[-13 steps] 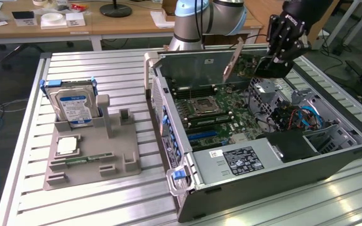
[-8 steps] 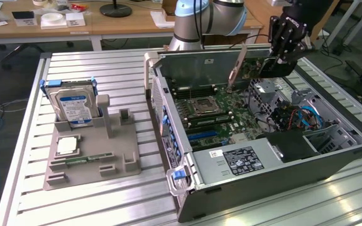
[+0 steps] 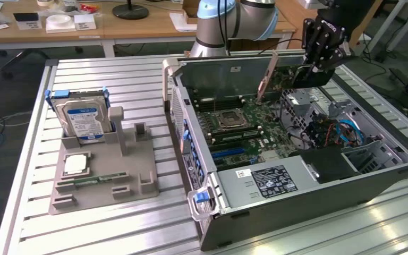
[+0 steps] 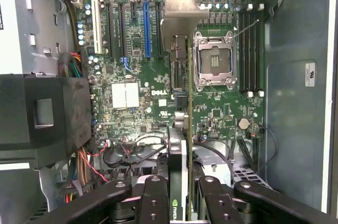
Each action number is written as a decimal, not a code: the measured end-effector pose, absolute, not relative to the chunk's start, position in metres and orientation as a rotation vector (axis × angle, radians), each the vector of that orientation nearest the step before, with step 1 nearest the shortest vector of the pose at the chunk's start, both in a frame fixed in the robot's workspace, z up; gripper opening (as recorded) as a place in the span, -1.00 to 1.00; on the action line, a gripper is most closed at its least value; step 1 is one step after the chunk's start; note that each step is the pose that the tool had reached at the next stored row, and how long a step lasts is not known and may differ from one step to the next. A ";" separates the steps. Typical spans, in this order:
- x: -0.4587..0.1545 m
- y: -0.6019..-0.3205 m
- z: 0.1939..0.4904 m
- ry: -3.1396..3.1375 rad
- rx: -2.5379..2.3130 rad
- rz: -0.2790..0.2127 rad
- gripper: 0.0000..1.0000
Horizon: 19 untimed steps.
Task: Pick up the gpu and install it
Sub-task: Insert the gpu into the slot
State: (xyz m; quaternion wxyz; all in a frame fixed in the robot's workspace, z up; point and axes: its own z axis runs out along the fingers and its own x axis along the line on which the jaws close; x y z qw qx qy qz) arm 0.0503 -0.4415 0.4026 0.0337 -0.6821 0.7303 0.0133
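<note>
Gpu point(image 3: 280, 71) clenched edge-down in my claw point(image 3: 310, 74), over motherboard point(image 4: 222, 113) inside case point(image 3: 282, 212); long axis parallel to blue slot point(image 4: 147, 28), card offset just beside it.

One gpu point(image 4: 189, 129) is counted, one tool point(image 4: 182, 192), one open computer case point(image 3: 317, 196), with one motherboard point(image 4: 132, 65) and one processor socket point(image 4: 214, 60) inside it. One grey holder point(image 3: 129, 159) is noted on the tabletop point(image 3: 119, 79); one hard drive point(image 3: 83, 119), one memory stick point(image 3: 99, 179) and one square silver chip point(image 3: 75, 164) are counted on it.
</note>
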 end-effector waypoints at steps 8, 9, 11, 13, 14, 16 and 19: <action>0.038 -0.442 0.400 2.246 -2.098 0.041 -0.47; 0.036 -0.442 0.400 2.246 -2.098 0.041 -0.47; 0.035 -0.442 0.400 2.247 -2.098 0.041 -0.47; 0.035 -0.442 0.400 2.246 -2.098 0.041 -0.47; 0.035 -0.442 0.400 2.246 -2.098 0.041 -0.47; 0.035 -0.442 0.400 2.246 -2.098 0.041 -0.47; 0.035 -0.442 0.400 2.246 -2.098 0.041 -0.47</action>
